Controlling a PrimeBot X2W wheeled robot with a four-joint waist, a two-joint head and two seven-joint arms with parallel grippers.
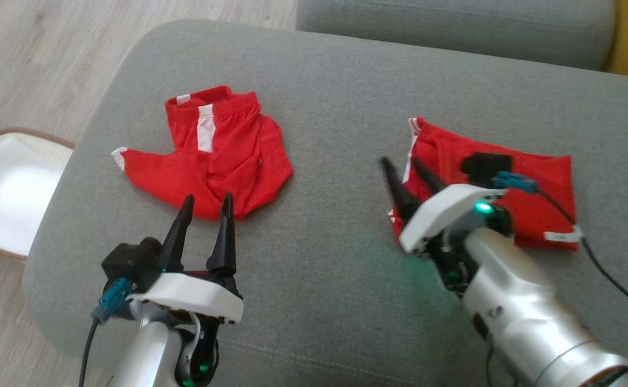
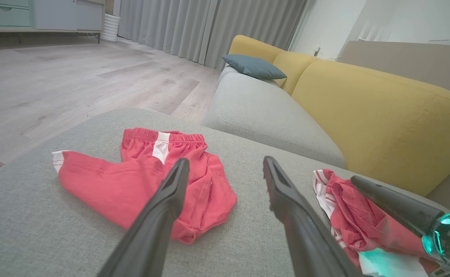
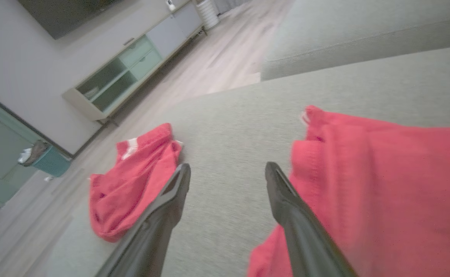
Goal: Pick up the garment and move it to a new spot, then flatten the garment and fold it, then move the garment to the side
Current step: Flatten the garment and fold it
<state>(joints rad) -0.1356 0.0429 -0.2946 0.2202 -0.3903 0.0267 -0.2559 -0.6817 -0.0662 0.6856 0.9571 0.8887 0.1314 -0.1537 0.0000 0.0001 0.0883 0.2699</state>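
A crumpled red garment with white stripes (image 1: 222, 156) lies on the left part of the grey cushion (image 1: 335, 86). My left gripper (image 1: 207, 199) stands open just in front of its near edge, fingertips over the hem and nothing between them. In the left wrist view the same garment (image 2: 132, 184) lies right ahead of the gripper (image 2: 225, 161). A second red garment, folded flat (image 1: 528, 183), lies to the right. My right gripper (image 1: 399, 161) hovers open at its left edge. The right wrist view shows that cloth (image 3: 382, 173) beside the right finger of the gripper (image 3: 228, 166).
A white basket with a brown rim (image 1: 7, 188) sits on the wood floor (image 1: 34, 48) left of the cushion. Another grey seat (image 1: 453, 27) lies behind, with a yellow backrest (image 2: 382, 115) and a blue pillow (image 2: 253, 66). A black cable (image 1: 609, 274) trails from my right wrist.
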